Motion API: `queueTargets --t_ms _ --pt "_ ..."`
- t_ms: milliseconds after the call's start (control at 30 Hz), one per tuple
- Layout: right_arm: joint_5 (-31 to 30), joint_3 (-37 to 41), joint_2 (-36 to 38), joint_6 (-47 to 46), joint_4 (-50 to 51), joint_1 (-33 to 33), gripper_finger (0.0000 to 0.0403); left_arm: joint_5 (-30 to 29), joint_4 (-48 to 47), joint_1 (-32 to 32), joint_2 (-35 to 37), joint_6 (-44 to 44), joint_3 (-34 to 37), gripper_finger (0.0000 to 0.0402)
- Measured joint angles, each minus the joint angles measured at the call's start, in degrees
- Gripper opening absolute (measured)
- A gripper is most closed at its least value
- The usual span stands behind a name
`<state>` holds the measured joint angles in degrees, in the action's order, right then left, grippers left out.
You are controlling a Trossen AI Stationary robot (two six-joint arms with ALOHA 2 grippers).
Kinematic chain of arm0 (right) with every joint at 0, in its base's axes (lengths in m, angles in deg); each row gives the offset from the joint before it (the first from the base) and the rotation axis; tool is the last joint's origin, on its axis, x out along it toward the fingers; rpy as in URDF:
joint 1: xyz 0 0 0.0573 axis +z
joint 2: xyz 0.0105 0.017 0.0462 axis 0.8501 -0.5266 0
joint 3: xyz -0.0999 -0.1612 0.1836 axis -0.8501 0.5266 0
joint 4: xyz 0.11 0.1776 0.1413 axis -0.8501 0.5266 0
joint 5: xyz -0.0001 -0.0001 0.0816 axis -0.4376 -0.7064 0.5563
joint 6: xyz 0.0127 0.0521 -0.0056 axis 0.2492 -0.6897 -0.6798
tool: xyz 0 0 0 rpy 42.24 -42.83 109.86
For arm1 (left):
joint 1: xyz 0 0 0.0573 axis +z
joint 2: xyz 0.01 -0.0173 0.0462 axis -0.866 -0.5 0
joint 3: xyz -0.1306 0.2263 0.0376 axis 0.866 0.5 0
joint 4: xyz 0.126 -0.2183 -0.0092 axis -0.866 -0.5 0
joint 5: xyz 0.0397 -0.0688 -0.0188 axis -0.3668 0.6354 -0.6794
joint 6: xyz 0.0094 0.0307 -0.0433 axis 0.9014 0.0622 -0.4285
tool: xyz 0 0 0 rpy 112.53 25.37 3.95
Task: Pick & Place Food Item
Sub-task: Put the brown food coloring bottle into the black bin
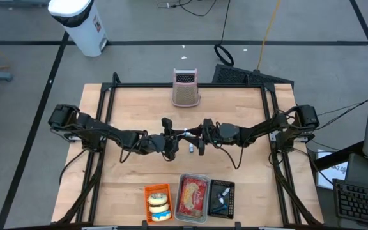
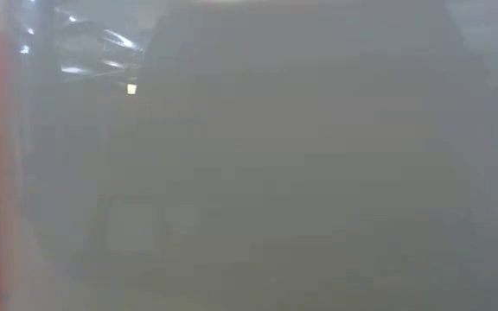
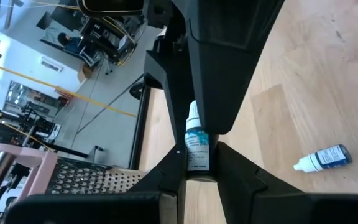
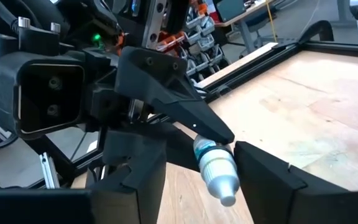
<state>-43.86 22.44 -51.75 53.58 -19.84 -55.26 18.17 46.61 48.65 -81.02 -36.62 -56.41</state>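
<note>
A small white dropper bottle with a blue label point(image 3: 196, 149) hangs above the table's middle, and my left gripper point(image 3: 197, 179) is shut on it. Its pale cap end point(image 4: 219, 177) points at my right gripper point(image 4: 201, 155), which is open, one finger on either side of that end. In the high view the two grippers, left point(image 1: 176, 139) and right point(image 1: 195, 139), meet nose to nose. A second dropper bottle point(image 3: 323, 158) lies on its side on the wood just beside them. Food sits in trays near the front edge. My left gripper pinches the bottle's lower body point(image 3: 197, 167) between its two fingers, which lie along the bottle. It comes in nearly level from the table's left. The bottle is lifted clear, its nozzle pointing away toward the right arm. My right gripper has one finger point(image 4: 260, 168) close beside the cap; I cannot tell whether it touches.
A pink-framed grater point(image 1: 185, 87) stands at the far middle. At the front edge sit an orange tray with ring-shaped pastries point(image 1: 158, 203), a clear plastic bin with a red food point(image 1: 193, 197) package and a black tray point(image 1: 222, 198). A pale surface close to the camera fills the low view.
</note>
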Motion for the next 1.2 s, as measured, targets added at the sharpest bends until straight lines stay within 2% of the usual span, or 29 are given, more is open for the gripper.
queueTargets --t_ms 633,833,933,1200 --pt "-0.09 0.00 0.00 0.00 1.35 -0.07 0.0085 0.02 -0.08 -0.39 0.00 -0.72 0.00 0.0067" --pt "0.06 0.00 0.00 0.15 1.25 -0.45 0.0061 -0.41 -0.12 -0.46 0.00 -3.62 0.00 0.0071" --pt "0.17 -0.01 0.00 0.22 1.16 -0.71 0.0061 -1.31 0.01 -0.84 0.00 -5.61 0.00 0.0092" --pt "0.15 -0.07 0.07 1.97 1.52 -0.73 0.0060 -8.37 1.61 -3.57 -0.02 -7.39 0.02 0.0190"
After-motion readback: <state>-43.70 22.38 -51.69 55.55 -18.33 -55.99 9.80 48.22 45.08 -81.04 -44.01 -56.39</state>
